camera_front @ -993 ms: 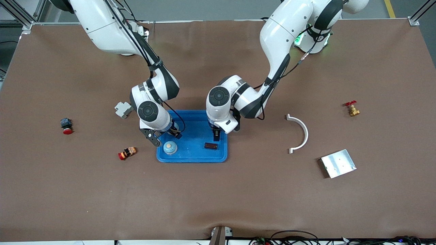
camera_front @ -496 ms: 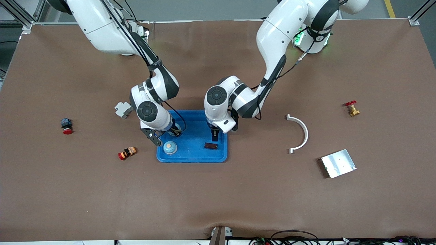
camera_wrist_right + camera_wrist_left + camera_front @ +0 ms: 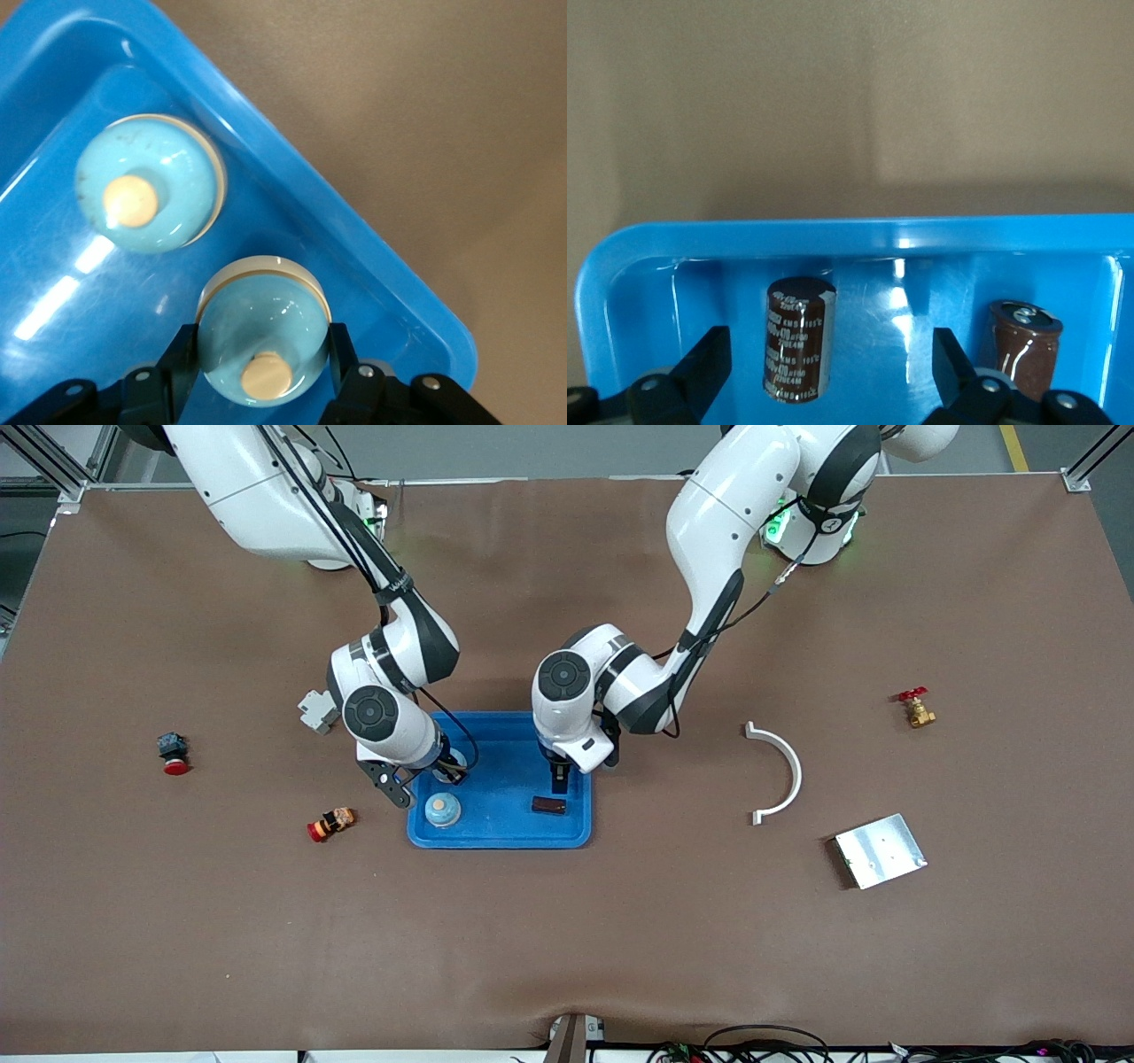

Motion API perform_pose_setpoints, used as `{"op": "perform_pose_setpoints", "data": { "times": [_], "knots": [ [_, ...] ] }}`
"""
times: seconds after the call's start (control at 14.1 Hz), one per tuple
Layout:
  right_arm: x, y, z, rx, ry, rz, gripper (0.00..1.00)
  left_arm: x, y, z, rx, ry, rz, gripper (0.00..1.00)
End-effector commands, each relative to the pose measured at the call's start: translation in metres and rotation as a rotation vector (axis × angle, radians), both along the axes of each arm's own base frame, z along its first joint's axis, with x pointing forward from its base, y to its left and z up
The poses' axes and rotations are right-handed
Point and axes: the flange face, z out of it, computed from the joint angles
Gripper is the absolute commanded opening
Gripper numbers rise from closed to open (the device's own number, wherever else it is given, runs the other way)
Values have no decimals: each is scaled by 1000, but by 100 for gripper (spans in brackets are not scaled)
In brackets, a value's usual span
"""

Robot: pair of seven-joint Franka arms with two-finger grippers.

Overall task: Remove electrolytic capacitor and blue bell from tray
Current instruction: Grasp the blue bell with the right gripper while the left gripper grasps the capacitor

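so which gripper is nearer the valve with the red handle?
Left. The left gripper hangs open over the blue tray, toward the valve end. The right gripper, shut on a bell, sits farther off.

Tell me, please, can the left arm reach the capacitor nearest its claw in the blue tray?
Probably yes: the open left claw hangs over the blue tray with that capacitor between its fingers, uncovered. A second capacitor close by one finger might get nudged.

Item count:
- bell (image 3: 148, 197) (image 3: 263, 332): 2
- capacitor (image 3: 798, 339) (image 3: 1023, 341): 2
- tray (image 3: 500, 837): 1
- button (image 3: 174, 753) (image 3: 330, 823): 2
- connector (image 3: 319, 710): 1
- curved bracket (image 3: 784, 766): 1
- plate (image 3: 880, 850): 1
- valve (image 3: 916, 708): 1
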Motion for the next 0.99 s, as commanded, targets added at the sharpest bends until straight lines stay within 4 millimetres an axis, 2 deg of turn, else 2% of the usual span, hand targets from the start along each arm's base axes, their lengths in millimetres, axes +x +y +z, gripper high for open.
{"op": "perform_pose_setpoints", "data": {
  "times": [0.0,0.21,0.43,0.5,0.64,0.78,0.92],
  "knots": [
    [5,-11,36,20,9,75,15,-2,-7,-1,4,-21,-3,100],
    [22,-40,56,17,70,149,11,-2,-7,-1,8,-25,-7,100],
    [30,-91,77,37,102,278,10,-5,-9,-4,10,-22,-10,100],
    [33,-117,83,51,116,326,10,-4,-8,-4,9,-24,-9,97],
    [39,-178,95,88,150,394,10,-4,-8,-6,12,-25,-9,81],
    [39,-233,104,120,164,479,11,-3,-7,-4,14,-29,-12,71],
    [37,-306,104,152,154,583,11,-2,-7,-3,13,-31,-14,62]
  ]
}}
